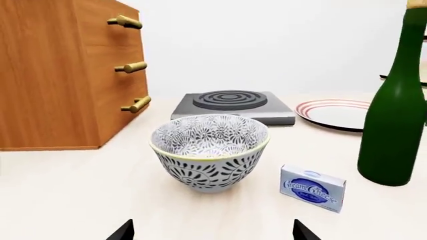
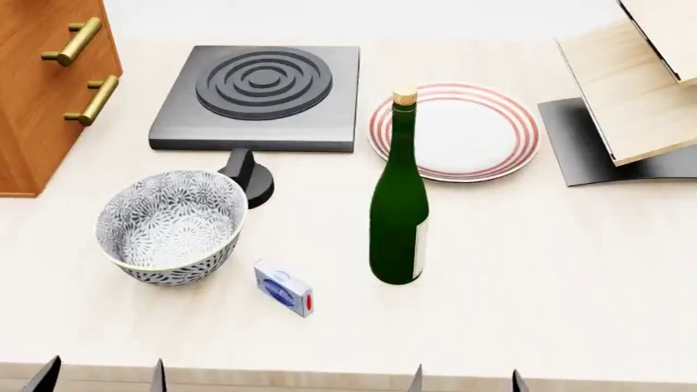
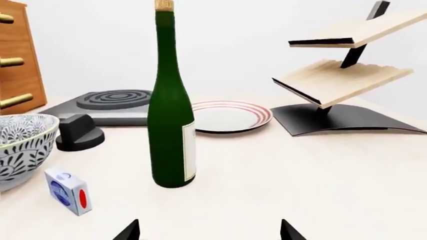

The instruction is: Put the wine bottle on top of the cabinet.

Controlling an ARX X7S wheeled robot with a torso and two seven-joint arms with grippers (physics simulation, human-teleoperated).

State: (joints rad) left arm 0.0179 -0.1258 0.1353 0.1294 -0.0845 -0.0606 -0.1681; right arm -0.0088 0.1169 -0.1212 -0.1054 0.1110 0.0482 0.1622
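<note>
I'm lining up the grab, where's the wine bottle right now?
In the head view the wine bottle stands upright mid-table, just in front of the striped plate, with the cream cheese box and bowl to its left.

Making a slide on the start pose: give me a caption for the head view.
Upright wine bottle stands between patterned bowl and striped plate, cabinet far left, both grippers' open jaws idle.
</note>
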